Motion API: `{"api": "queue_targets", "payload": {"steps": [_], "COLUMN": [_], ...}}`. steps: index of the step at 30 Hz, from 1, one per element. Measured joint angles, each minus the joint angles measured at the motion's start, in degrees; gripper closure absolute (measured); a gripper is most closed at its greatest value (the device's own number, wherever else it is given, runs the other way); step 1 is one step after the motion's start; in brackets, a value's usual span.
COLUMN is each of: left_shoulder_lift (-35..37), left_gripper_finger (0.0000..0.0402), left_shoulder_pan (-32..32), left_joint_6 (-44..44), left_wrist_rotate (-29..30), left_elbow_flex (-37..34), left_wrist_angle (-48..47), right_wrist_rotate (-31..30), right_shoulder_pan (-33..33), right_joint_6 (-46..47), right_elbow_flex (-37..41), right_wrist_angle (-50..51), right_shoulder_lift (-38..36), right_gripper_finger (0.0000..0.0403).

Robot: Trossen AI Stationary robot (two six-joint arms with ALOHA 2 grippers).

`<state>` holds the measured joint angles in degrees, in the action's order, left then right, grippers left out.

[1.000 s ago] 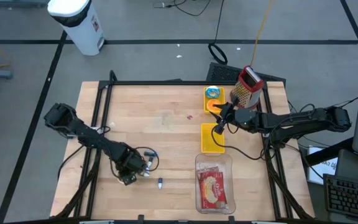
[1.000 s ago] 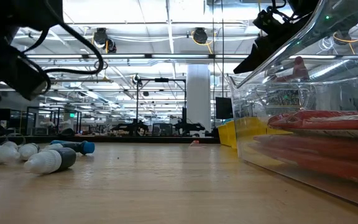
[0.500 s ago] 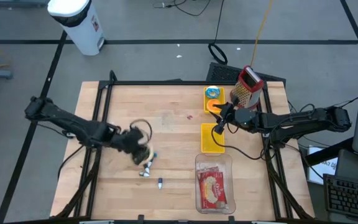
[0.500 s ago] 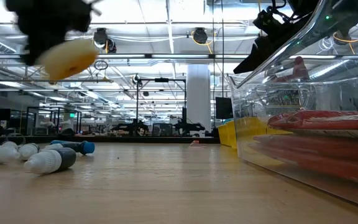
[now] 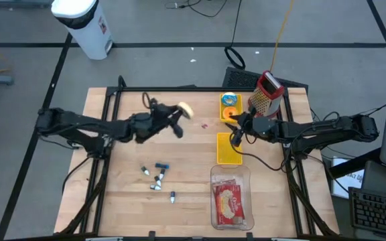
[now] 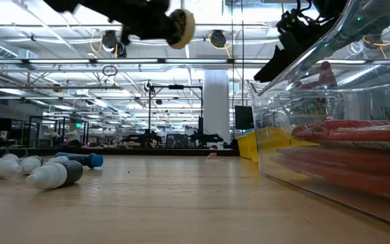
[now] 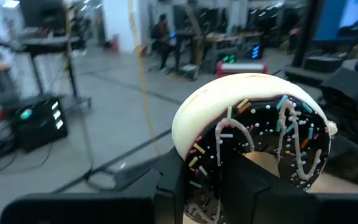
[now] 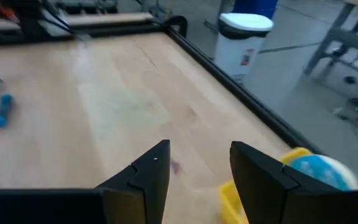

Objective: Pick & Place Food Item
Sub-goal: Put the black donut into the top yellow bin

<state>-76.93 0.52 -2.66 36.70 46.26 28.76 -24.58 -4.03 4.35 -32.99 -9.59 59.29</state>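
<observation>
A doughnut point(image 7: 253, 134) with chocolate icing and coloured sprinkles is in the air over the table's far middle point(image 5: 185, 109). My left gripper point(image 5: 174, 124) is shut on it and points level toward the table's right side. In the low view the doughnut point(image 6: 180, 27) shows high up. My right gripper point(image 5: 235, 134) hangs open over the far end of a yellow tray point(image 5: 229, 152), with nothing between its fingers point(image 8: 146, 177). My left gripper pinches the doughnut's lower rim point(image 7: 219, 158) between its two fingers, one on the pale side and one on the iced face. The fingers come level from the table's left. The doughnut stands on edge beyond the fingertips, lifted clear of the table.
Several marker pens and caps point(image 5: 156, 175) lie on the near left of the table. A clear box point(image 5: 230, 197) with a red food pack stands at the near right. A small yellow tray with round things point(image 5: 230, 102) and a red grater point(image 5: 268, 94) stand at the far right.
My left gripper has risen from beside the pens with the doughnut and swung toward the table's far and right side. It has tipped from pointing down to level. The doughnut is lifted clear. The pens stay on the table.
</observation>
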Motion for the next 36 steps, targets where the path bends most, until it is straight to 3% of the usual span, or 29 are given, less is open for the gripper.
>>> {"api": "queue_targets", "payload": {"steps": [5,12,18,24,28,36], "left_shoulder_lift": [-9.1,-19.8,-21.0,-21.0,-21.0,-21.0], "left_gripper_finger": [0.0325,0.0325,0.0325,0.0325,0.0325,0.0325], "left_shoulder_pan": [4.6,6.6,6.6,6.5,6.5,6.4], "left_joint_6": [0.9,-5.2,-5.2,-5.1,-5.2,-5.3], "left_wrist_rotate": [-8.5,-12.2,-12.5,-12.6,-12.8,-15.5], "left_elbow_flex": [0.0,0.0,0.0,0.0,0.0,0.0], "left_wrist_angle": [14.1,31.7,32.0,31.7,30.7,30.6], "right_wrist_rotate": [2.7,7.0,12.6,9.4,6.5,6.7], "right_shoulder_pan": [0.0,0.0,0.0,-0.1,-0.2,-1.5], "right_joint_6": [1.1,-5.0,-16.7,-18.7,-18.8,-15.2], "right_elbow_flex": [0.0,0.0,0.0,0.0,0.0,-1.5], "right_wrist_angle": [-4.2,-17.6,-35.0,-51.8,-57.1,-57.5], "right_shoulder_lift": [0.0,4.0,12.6,21.1,24.5,27.6], "right_gripper_finger": [0.0248,0.0243,0.0181,0.0113,0.0109,0.0144]}}
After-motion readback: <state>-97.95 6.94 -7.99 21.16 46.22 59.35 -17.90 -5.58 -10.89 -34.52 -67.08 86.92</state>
